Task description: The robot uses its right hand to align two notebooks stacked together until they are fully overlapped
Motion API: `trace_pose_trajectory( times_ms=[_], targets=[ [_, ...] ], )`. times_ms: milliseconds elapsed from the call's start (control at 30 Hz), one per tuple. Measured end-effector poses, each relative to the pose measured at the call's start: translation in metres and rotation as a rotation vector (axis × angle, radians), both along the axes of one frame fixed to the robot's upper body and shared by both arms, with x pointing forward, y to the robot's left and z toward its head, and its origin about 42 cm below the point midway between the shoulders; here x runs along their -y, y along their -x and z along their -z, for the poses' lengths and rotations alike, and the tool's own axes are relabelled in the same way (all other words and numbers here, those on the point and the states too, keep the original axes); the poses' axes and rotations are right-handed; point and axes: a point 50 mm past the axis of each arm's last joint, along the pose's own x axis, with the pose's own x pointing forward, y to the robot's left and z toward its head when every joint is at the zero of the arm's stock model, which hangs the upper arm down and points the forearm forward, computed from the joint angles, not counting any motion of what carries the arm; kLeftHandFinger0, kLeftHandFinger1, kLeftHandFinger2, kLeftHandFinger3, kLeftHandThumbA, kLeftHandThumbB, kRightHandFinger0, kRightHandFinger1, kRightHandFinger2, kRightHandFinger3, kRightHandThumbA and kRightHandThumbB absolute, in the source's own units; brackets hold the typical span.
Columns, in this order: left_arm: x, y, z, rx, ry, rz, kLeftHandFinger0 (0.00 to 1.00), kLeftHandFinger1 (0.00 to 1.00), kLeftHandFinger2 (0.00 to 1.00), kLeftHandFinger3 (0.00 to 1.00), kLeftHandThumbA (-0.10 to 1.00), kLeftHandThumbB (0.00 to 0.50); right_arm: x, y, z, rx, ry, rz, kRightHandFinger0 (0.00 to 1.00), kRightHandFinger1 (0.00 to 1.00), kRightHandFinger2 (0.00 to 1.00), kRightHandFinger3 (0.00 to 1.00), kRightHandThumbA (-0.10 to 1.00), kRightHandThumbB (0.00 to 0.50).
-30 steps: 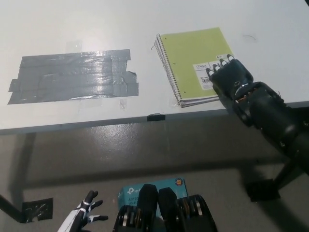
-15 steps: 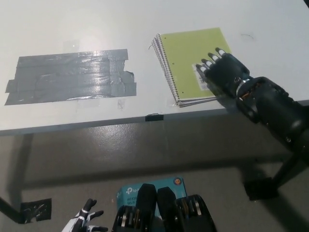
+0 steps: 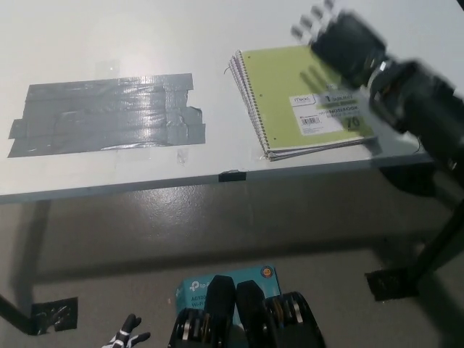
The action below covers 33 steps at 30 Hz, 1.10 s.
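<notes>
**Notebooks near aligned, right hand lifted above them**

Nearest to me, at the bottom left of the head view, only the tips of the white left hand (image 3: 125, 339) showed, well below the worktop edge; I could not tell whether it was spread or clenched. A teal box (image 3: 190, 289) lay on the floor just beside it.

On the worktop (image 3: 217, 43), the notebooks (image 3: 304, 101) sat near the front edge at the right, green cover up, spiral to the left. Page edges fanned out slightly along the front and spiral sides, so I judged the stack close to overlapped but not perfectly flush; a final nudge might remain. A patch of grey tape (image 3: 109, 112) lay well apart to the left.

Farthest, the black right hand (image 3: 341, 36) hung over the stack's far right corner, motion-blurred, fingers apart and pointing away, grasping nothing. I judged it clear of the cover, though blur left that uncertain.
</notes>
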Motion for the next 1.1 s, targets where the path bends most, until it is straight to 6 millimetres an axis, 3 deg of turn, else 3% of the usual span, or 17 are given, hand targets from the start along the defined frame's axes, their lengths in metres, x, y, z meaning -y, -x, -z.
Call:
trace_pose_trajectory(
  times_ms=[67, 167, 200, 300, 333, 367, 467, 500, 533, 667, 833, 967, 1100],
  targets=[
    [0.000, 0.001, 0.000, -0.002, 0.000, -0.001, 0.65, 0.68, 0.89, 1.00, 1.00, 0.500, 0.007, 0.001, -0.026, 0.045, -0.036, 0.001, 1.00, 1.00, 1.00, 1.00, 1.00, 0.304],
    [0.000, 0.001, 0.001, -0.004, 0.002, -0.003, 0.65, 0.66, 0.87, 1.00, 1.00, 0.500, 0.014, 0.015, -0.058, 0.111, -0.130, -0.038, 1.00, 1.00, 1.00, 1.00, 1.00, 0.313],
    [0.000, 0.001, 0.001, -0.005, 0.002, -0.003, 0.65, 0.66, 0.87, 1.00, 1.00, 0.500, 0.016, 0.022, -0.065, 0.131, -0.164, -0.056, 1.00, 1.00, 1.00, 1.00, 1.00, 0.293],
    [0.000, 0.001, 0.002, -0.006, 0.002, -0.003, 0.60, 0.64, 0.85, 1.00, 1.00, 0.500, 0.019, 0.039, -0.062, 0.150, -0.224, -0.098, 1.00, 1.00, 1.00, 1.00, 1.00, 0.276],
    [0.000, 0.001, 0.001, -0.006, 0.002, -0.003, 0.60, 0.64, 0.84, 1.00, 1.00, 0.500, 0.022, 0.046, -0.054, 0.146, -0.245, -0.112, 1.00, 1.00, 1.00, 1.00, 1.00, 0.276],
    [0.000, 0.001, 0.001, -0.006, 0.002, -0.003, 0.60, 0.65, 0.86, 1.00, 1.00, 0.500, 0.024, 0.053, -0.046, 0.138, -0.266, -0.120, 1.00, 1.00, 1.00, 1.00, 1.00, 0.230],
    [0.000, 0.000, 0.001, -0.005, 0.002, -0.003, 0.61, 0.65, 0.86, 1.00, 1.00, 0.500, 0.035, 0.077, -0.009, 0.098, -0.324, -0.131, 1.00, 1.00, 1.00, 1.00, 1.00, 0.217],
    [0.000, 0.000, 0.001, -0.006, 0.002, -0.003, 0.68, 0.68, 0.88, 1.00, 1.00, 0.500, 0.039, 0.087, 0.009, 0.072, -0.345, -0.130, 1.00, 1.00, 1.00, 1.00, 1.00, 0.216],
    [0.000, 0.000, 0.002, -0.007, 0.001, -0.003, 0.68, 0.67, 0.87, 1.00, 1.00, 0.500, 0.043, 0.095, 0.021, 0.055, -0.361, -0.128, 1.00, 1.00, 1.00, 1.00, 1.00, 0.216],
    [0.000, 0.000, 0.002, -0.007, 0.001, -0.004, 0.66, 0.67, 0.85, 1.00, 1.00, 0.500, 0.070, 0.150, 0.089, -0.045, -0.468, -0.078, 1.00, 1.00, 1.00, 1.00, 1.00, 0.197],
    [-0.001, 0.000, 0.001, -0.006, 0.000, -0.007, 0.64, 0.71, 0.88, 1.00, 1.00, 0.500, 0.123, 0.242, 0.173, -0.203, -0.589, 0.103, 1.00, 1.00, 1.00, 1.00, 1.00, 0.205],
    [-0.007, -0.001, 0.000, -0.002, -0.005, -0.026, 0.64, 0.70, 0.88, 1.00, 1.00, 0.500, 0.168, 0.311, 0.211, -0.267, -0.665, 0.272, 1.00, 1.00, 1.00, 1.00, 1.00, 0.199],
    [-0.013, 0.000, 0.000, -0.002, -0.014, -0.040, 0.63, 0.67, 0.87, 1.00, 1.00, 0.500, 0.190, 0.333, 0.241, -0.297, -0.685, 0.364, 1.00, 1.00, 1.00, 1.00, 1.00, 0.165]
  ],
)
